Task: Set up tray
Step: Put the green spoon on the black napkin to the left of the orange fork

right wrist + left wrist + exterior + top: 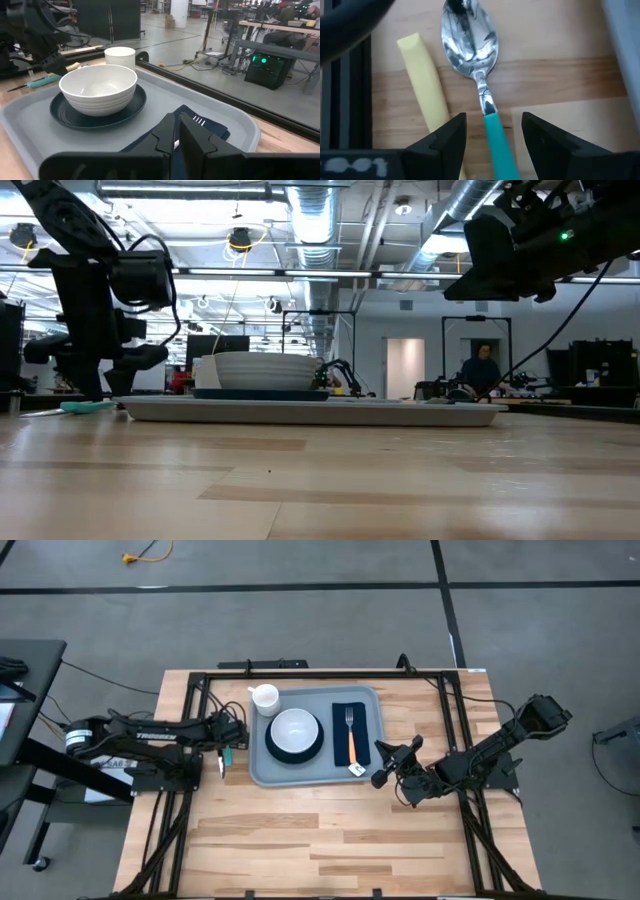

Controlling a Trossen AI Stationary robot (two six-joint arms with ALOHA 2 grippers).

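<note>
The left gripper (492,132) is partly open, with one finger on each side of the spoon's (475,55) teal handle, near the bottom middle of the left wrist view. It is not squeezing yet. The spoon lies flat on the table (330,840), and a pale yellow stick (424,82) lies just beside it.

The tray (262,772) sits in the upper middle of the high view. On it are a plate (294,751) with a bowl (294,728), a cup (265,698) in its upper left corner, and a napkin (350,733) with a fork (350,730) on top. The spoon is just off the tray's left edge.

To do this step well, I think the fingers should go low, close only on the handle, and miss the yellow stick.

The right gripper (383,762) is shut and empty, waiting at the tray's lower right corner
</note>
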